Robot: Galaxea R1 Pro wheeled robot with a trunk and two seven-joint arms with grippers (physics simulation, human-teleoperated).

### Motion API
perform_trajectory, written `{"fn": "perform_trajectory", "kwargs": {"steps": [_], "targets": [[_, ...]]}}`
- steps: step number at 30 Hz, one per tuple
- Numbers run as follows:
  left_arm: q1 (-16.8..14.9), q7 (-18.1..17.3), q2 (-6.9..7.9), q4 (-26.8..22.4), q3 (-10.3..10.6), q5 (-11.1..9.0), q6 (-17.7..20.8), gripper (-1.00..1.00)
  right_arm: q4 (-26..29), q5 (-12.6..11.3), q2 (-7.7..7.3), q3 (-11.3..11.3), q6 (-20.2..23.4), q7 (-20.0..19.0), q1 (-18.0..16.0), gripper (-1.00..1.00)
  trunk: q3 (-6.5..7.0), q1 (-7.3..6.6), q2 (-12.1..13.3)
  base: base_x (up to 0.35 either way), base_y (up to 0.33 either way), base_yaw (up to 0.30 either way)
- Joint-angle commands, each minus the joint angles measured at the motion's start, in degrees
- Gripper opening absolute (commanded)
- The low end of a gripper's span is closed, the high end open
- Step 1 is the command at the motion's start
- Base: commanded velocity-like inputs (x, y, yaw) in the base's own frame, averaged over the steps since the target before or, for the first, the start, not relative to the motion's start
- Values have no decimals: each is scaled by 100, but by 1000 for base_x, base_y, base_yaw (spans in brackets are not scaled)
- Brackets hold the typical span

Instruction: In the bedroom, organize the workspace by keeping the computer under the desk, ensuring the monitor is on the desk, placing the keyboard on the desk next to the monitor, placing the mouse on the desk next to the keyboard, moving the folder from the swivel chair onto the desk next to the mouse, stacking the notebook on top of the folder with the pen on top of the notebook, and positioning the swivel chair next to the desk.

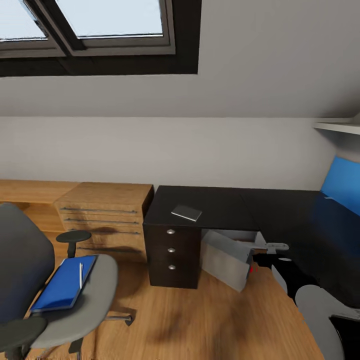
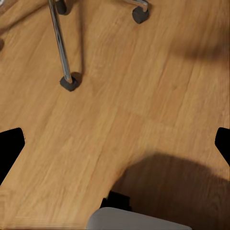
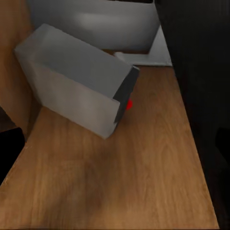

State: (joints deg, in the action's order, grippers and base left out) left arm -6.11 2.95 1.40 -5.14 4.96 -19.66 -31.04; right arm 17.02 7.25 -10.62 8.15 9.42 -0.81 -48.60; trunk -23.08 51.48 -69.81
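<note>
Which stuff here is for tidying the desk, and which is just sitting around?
For the job: desk, notebook, computer, chair, folder, pen.

Just there: wooden drawers, window, wall shelf, blue panel.

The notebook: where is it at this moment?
In the head view the notebook lies flat on the desk, above the three drawers, with the computer on the floor below to its right.

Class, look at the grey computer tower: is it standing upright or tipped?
Tipped: the computer leans at a slant under the desk, its edges tilted against the floorboards.
</note>
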Motion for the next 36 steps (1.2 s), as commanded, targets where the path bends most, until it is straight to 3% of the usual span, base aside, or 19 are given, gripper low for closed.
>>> {"fn": "perform_trajectory", "kwargs": {"steps": [1,11,17,23,29,36], "targets": [[-5,26,1,4,49,-21,-16,100,-21,65,54,38,-40,-8,-1,100,-9,0,-3,0,0,243],[-5,-28,2,4,58,-16,-45,100,-688,89,338,23,-1060,-16,-1,100,-37,0,-3,0,0,164],[-5,-35,-3,-79,75,-13,-50,100,-1204,78,402,16,-1737,-39,-1,100,-40,0,-3,0,0,20],[-5,-32,-15,-753,97,4,-8,100,-1703,88,605,15,-2616,-49,18,100,-40,0,-3,4,-4,4],[-5,-37,-17,-1180,98,6,1,100,-1800,63,713,15,-2799,-50,402,100,-40,0,-3,75,-50,0],[-5,-39,-17,-1112,78,0,-22,100,-1810,-183,937,24,-2881,-34,922,100,-40,0,-3,17,-9,0]]}}
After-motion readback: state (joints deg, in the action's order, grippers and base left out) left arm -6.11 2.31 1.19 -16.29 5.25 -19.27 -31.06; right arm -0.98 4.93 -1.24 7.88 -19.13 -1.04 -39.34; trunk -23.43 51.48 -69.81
